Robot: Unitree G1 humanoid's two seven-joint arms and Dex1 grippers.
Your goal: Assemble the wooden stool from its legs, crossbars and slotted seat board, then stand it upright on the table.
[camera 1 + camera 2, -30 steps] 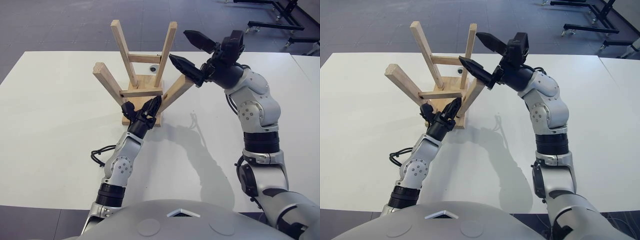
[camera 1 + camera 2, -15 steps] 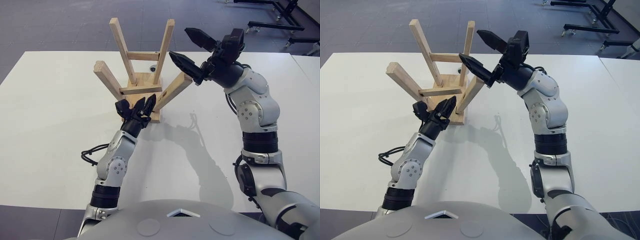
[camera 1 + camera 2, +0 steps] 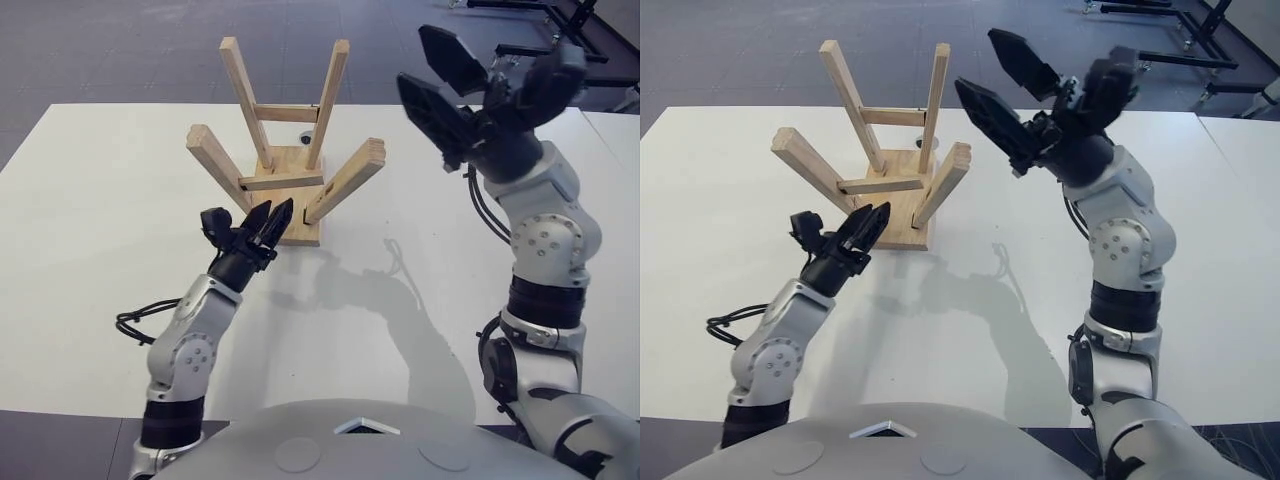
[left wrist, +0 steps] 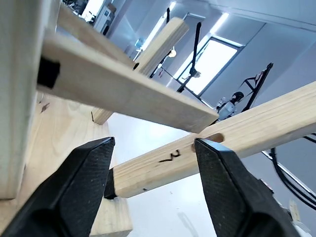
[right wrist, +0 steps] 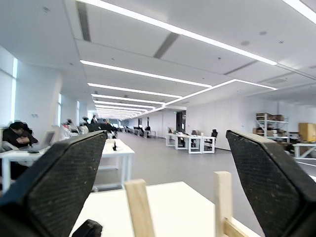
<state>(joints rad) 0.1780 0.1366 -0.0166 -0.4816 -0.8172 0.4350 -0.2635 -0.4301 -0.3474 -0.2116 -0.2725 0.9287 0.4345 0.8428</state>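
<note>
while the stool (image 3: 283, 182) is sitting legs-up on the counter (image 3: 100, 200): lying just beyond spread left fingers (image 3: 279, 217), farther from wide right fingers (image 3: 430, 108).

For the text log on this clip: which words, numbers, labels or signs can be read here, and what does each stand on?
"3": handwritten in dark pen on a stool leg, seen in the left wrist view; the stroke is rough, so the reading is uncertain.
No other text is readable.

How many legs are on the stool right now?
4, all pointing up from the seat board: far-left leg, far-right leg, near-left leg, near-right leg. None looks hidden.
</note>
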